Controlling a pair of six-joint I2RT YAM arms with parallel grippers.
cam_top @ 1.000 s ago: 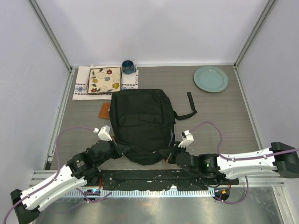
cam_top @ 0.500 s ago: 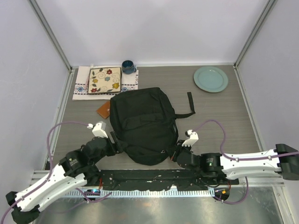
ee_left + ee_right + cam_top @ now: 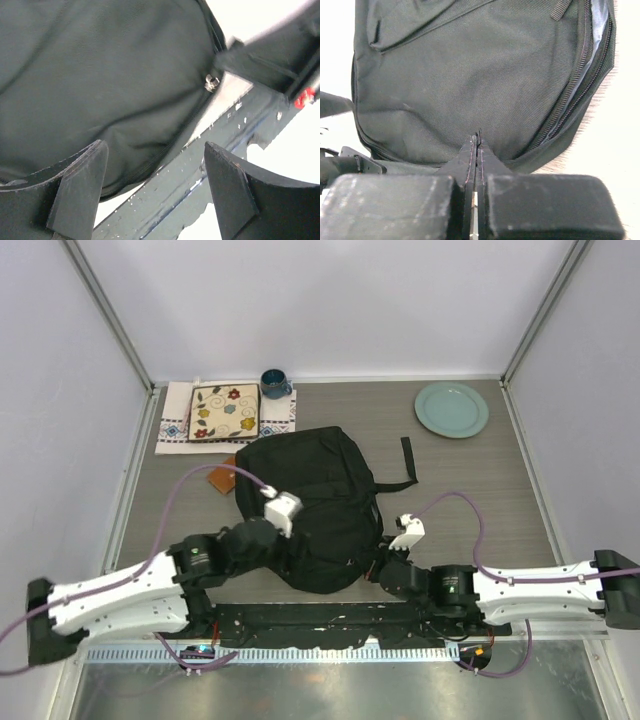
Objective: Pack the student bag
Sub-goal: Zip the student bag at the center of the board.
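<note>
**At the near middle of the table: bag between a spread left gripper and a clenched right one**

Near the middle of the table (image 3: 480, 500) lies the bag (image 3: 305, 505), flat, its rounded end toward the arm bases. A strap (image 3: 408, 465) trails off its right side.

The left gripper (image 3: 300, 538) reaches in over the bag's near-left part. In the left wrist view the gripper (image 3: 155, 150) is released: its two fingers (image 3: 80, 185) stand wide apart with nothing clasped between them. Black fabric fills the space beyond them, and the bag's curved edge, with its zipper and a small metal pull (image 3: 212, 82), runs across between the tips. Whether the fingers touch the fabric cannot be told.

The right gripper (image 3: 378, 565) sits at the bag's near-right corner. In the right wrist view the gripper (image 3: 476, 137) is clenched, its pads pressed flat together. Its tip points at the bag's near edge, right against the fabric or just short of it; no fold shows between the pads. A zipper (image 3: 575, 95) curves down the bag's side to the right of the tip.

Beyond the bag, a brown flat thing (image 3: 222, 479) lies against its far-left corner. A patterned tile (image 3: 224, 412) rests on a cloth (image 3: 175, 430) at the far left, with a mug (image 3: 275, 383) beside it. A plate (image 3: 451, 409) lies far right, well apart from the bag.
</note>
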